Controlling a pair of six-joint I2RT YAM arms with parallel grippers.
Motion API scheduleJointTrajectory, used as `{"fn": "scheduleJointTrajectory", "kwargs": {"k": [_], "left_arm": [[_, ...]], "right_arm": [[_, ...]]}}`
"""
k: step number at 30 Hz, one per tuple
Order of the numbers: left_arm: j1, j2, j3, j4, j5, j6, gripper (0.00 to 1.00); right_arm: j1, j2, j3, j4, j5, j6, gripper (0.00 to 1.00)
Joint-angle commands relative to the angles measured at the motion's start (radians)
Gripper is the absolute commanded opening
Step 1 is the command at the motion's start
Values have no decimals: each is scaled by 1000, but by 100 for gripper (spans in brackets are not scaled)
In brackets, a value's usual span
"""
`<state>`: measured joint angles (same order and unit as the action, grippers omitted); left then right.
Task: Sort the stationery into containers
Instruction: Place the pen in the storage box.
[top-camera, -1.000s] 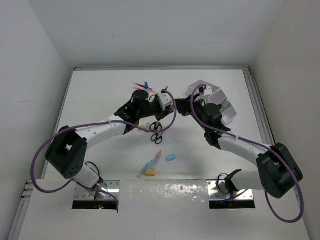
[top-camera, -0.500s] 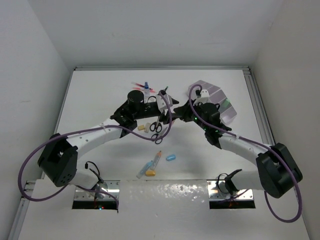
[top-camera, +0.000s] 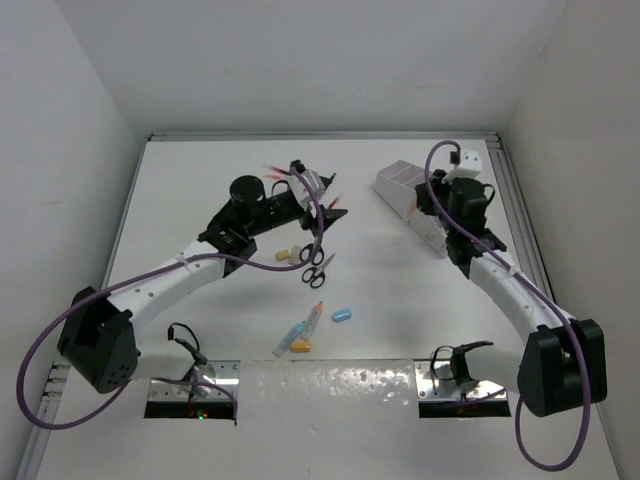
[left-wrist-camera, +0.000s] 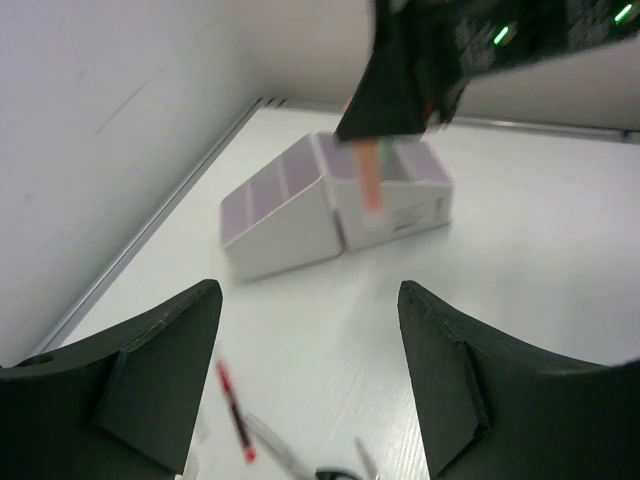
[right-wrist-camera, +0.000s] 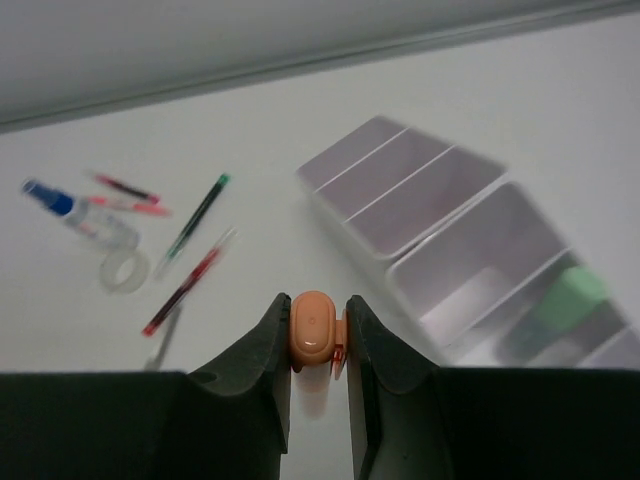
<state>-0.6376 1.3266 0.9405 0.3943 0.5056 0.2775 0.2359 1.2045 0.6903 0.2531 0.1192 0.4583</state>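
While the left gripper (left-wrist-camera: 308, 296) stands over the far middle of the white table (top-camera: 200, 210) with its jaws wide apart and nothing between them, the right gripper (right-wrist-camera: 315, 303) is clamped on an orange capsule-shaped piece (right-wrist-camera: 313, 328), pinched upright between its two fingers (right-wrist-camera: 262, 350).

Seen from the left wrist, the piece hangs above the taller end of the white desk organiser (left-wrist-camera: 290, 215), clear of its rim. Which compartment lies beneath it cannot be told.

The organiser sits at the far right of the table, its lilac-tinted compartments stepped in a row. A blurred green item (right-wrist-camera: 568, 298) lies in one of the deeper ones.

Loose stationery lies on the table to the organiser's left:
- A white tape ring (right-wrist-camera: 122, 268) sits just beside a blue-capped bottle (right-wrist-camera: 62, 205).
- A green-tipped black pen (right-wrist-camera: 198, 215) and a red pen (right-wrist-camera: 190, 280) lie near them.
- Two more red pens (right-wrist-camera: 128, 195) lie by the bottle.

Nearer the middle of the table, the overhead view shows black-handled scissors (top-camera: 315, 267) with beige erasers (top-camera: 289, 253) just beside them. A blue capsule (top-camera: 342, 316) lies apart. Closer to the arm bases, a pencil-like stick (top-camera: 311, 318) touches a yellow piece (top-camera: 301, 346).
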Motion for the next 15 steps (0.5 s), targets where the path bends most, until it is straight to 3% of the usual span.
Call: {"fn": "scheduleJointTrajectory", "kwargs": {"k": [1, 8, 15], "left_arm": [[61, -98, -35, -108, -133, 0, 69], [125, -223, -140, -232, -174, -3, 69], [154, -273, -215, -287, -203, -37, 69]], "right_arm": [[-76, -28, 74, -57, 14, -180, 0], [-178, 50, 89, -5, -45, -349, 0], [-231, 108, 71, 115, -88, -343, 0]]}}
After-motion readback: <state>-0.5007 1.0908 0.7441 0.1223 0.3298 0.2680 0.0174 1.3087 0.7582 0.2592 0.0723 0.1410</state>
